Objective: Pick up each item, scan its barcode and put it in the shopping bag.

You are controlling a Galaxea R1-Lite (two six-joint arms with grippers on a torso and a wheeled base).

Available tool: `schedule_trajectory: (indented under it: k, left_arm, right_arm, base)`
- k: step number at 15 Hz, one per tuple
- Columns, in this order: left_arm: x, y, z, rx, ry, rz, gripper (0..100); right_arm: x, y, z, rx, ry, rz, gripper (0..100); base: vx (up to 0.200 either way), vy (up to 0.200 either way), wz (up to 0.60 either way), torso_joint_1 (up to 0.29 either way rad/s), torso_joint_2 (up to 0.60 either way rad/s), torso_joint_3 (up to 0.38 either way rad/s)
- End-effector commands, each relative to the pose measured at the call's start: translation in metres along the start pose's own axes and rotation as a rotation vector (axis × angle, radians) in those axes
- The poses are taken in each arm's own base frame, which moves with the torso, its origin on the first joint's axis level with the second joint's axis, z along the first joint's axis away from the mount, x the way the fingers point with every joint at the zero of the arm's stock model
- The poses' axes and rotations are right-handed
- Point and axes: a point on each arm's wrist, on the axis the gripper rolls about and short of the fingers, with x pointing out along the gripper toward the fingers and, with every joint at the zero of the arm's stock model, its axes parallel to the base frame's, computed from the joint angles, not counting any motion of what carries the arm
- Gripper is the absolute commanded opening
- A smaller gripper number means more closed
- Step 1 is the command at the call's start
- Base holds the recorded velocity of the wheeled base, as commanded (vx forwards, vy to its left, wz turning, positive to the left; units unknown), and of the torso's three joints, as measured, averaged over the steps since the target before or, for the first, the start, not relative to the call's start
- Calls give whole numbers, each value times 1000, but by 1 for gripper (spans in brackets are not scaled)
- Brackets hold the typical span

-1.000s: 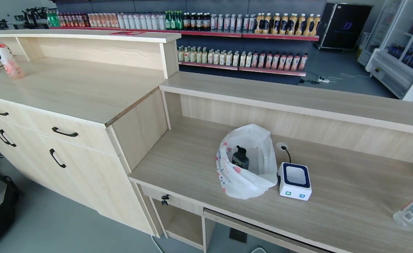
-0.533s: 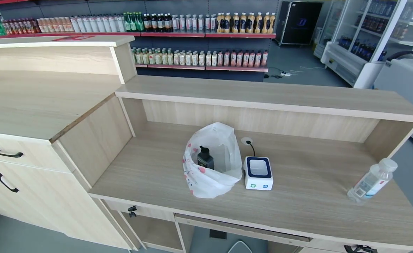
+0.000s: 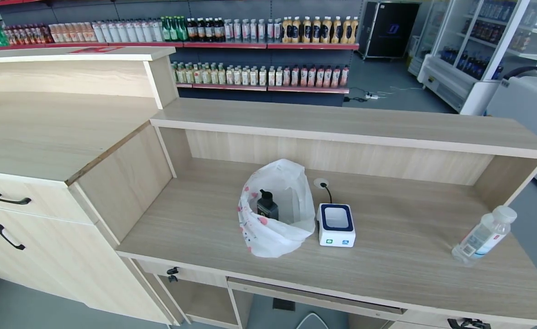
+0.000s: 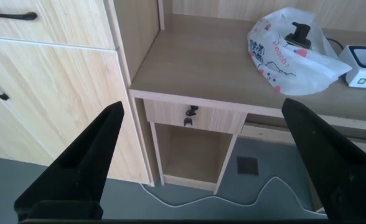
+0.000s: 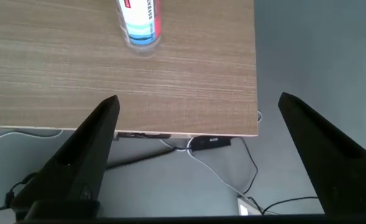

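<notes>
Stocked drink shelves (image 3: 222,45), glass-door fridge (image 3: 471,91)

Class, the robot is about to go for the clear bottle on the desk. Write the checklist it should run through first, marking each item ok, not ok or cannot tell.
1. Right gripper open and empty: ok.
2. Left gripper open and empty: ok.
3. Clear bottle standing free on the desk: ok.
4. Scanner window uncovered: ok.
5. Shopping bag mouth open, with room beside the black pump bottle: ok.
6. Which way the bottle's barcode faces: cannot tell.
</notes>
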Motion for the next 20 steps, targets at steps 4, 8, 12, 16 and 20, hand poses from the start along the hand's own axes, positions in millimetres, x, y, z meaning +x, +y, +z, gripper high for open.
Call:
schedule_trajectory:
  k: [4, 8, 12, 16, 20]
  left_arm:
    - [0, 0, 0, 0, 0, 0, 100]
    - [0, 0, 0, 0, 0, 0, 100]
    - [0, 0, 0, 1, 0, 0, 100]
    - [0, 0, 0, -2, 0, 0, 100]
    - [0, 0, 0, -2, 0, 0, 100]
  right_arm:
    - [-3, 1, 3, -4, -26, 19, 100]
    - [-2, 3, 0, -5, -28, 35, 100]
    - [-2, 3, 1, -22, -46, 56, 100]
    - [2, 2, -1, -12, -37, 63, 100]
    - [19, -10, -7, -43, -97, 66, 100]
  base:
    - [0, 0, 0, 0, 0, 0]
    - [0, 0, 0, 0, 0, 0]
    - [0, 0, 0, 0, 0, 0]
    - [-100, 0, 0, 0, 1, 0]
    - [-200, 0, 0, 10, 6, 0]
